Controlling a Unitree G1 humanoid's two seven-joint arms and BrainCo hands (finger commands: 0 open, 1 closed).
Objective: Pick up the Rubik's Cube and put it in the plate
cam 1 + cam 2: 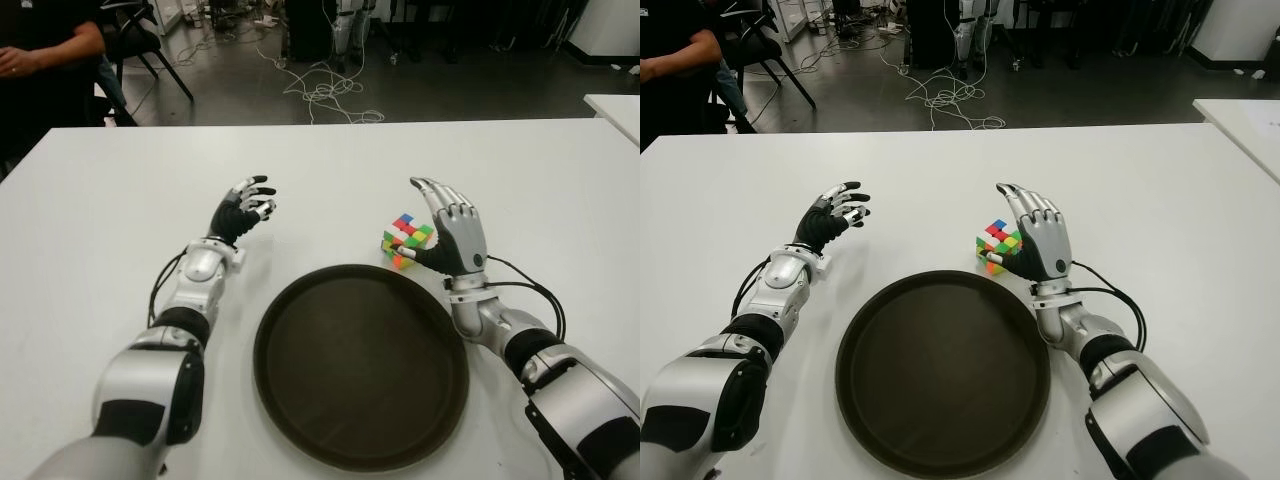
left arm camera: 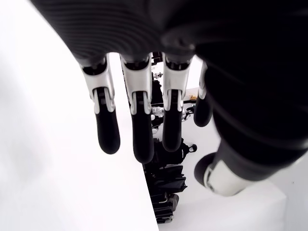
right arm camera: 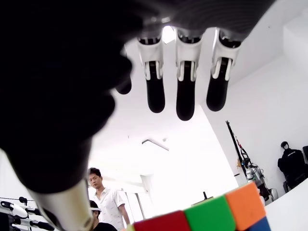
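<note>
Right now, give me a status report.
Right hand open beside cube, not gripping. Left hand open, idle left of plate. Plate empty, path clear.

matt dark plate point(image 1: 300, 400); smooth white table point(image 1: 120, 200)

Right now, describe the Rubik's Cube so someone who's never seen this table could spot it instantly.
On the white table, find the big dark round plate near the front edge. Just past its far rim sits the Rubik's Cube, beside the open right hand. It is the only multicoloured thing there, with small red, green, yellow and white squares.
</note>
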